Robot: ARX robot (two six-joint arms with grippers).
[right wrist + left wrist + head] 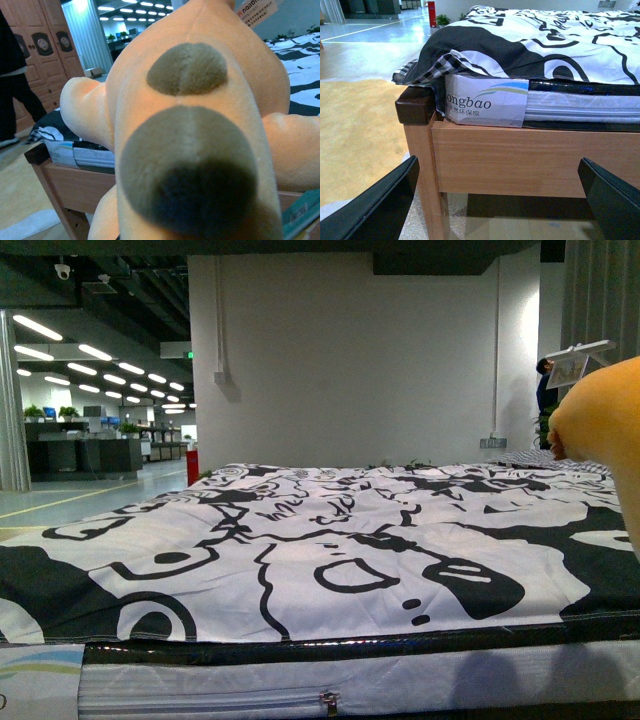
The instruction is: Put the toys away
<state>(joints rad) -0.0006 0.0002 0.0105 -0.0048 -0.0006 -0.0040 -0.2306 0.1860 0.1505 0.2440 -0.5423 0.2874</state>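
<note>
The orange-yellow plush animal (200, 115) fills the right wrist view, with two brownish patches facing the camera and a paper tag near its far end. My right gripper is shut on it, its fingers hidden behind the plush. In the front view the plush animal (605, 425) hangs at the right edge, above the bed's right side. My left gripper (502, 200) is open, low in front of the wooden bed frame (530, 160), its two dark fingers (380, 207) wide apart with nothing between them.
A bed with a black-and-white patterned cover (320, 540) spans the front view; its mattress (570, 107) rests on the wooden frame with a dark corner post (415, 105). A person (12, 85) stands by brown cabinets. Yellowish floor (355, 135) lies beside the bed.
</note>
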